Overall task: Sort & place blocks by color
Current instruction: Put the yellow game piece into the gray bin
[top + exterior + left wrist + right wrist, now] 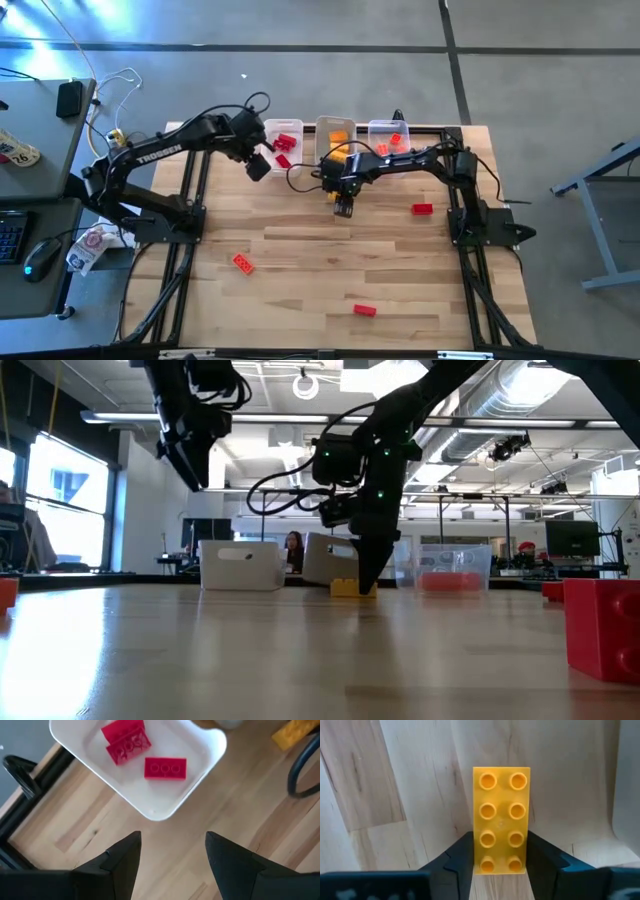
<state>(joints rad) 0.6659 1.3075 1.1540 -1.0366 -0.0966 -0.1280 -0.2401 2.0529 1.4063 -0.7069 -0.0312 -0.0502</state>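
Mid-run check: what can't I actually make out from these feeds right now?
- Small yellow plastic brick: the right end effector covers its lower sides in the right wrist view.
- Clear plastic middle bin: the right arm overlaps its contents in the high view.
- Red plastic brick: cut off by the low view's edge.

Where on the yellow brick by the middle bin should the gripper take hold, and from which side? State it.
Grip the yellow brick across its narrow width, on the two long smooth side walls, coming straight down from above. It lies flat with studs up, so the sides are flat and parallel. The right gripper is already placed this way, one finger against each long side near one end.
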